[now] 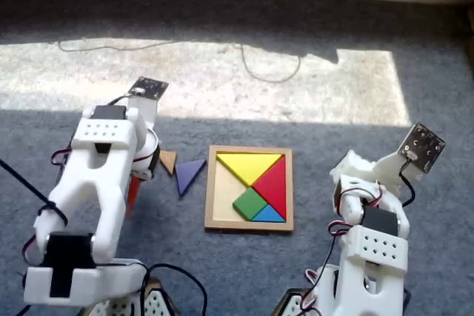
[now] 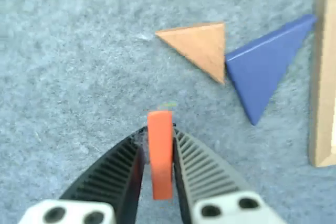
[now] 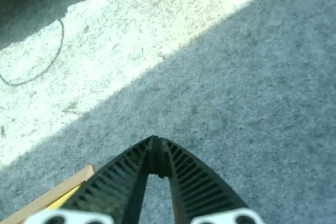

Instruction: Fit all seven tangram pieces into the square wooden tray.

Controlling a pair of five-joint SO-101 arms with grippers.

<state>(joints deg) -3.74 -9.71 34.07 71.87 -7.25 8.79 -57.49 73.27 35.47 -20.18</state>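
The square wooden tray (image 1: 212,186) lies between the arms and holds a yellow triangle (image 1: 248,166), a red triangle (image 1: 275,183), a green square (image 1: 249,202) and a light blue triangle (image 1: 269,214). Left of it on the carpet lie a dark blue triangle (image 1: 188,174) (image 2: 262,66) and a tan triangle (image 1: 168,161) (image 2: 198,47). My left gripper (image 2: 159,129) is shut on an orange piece (image 2: 160,156) (image 1: 133,190) held on edge, just left of the tan triangle. My right gripper (image 3: 156,145) is shut and empty, over carpet to the right of the tray's corner (image 3: 79,179).
Grey carpet covers the floor, with a bright sunlit patch (image 1: 222,79) beyond the tray. A thin cable (image 1: 259,72) (image 3: 37,61) loops across that patch. The arm bases stand at the near edge.
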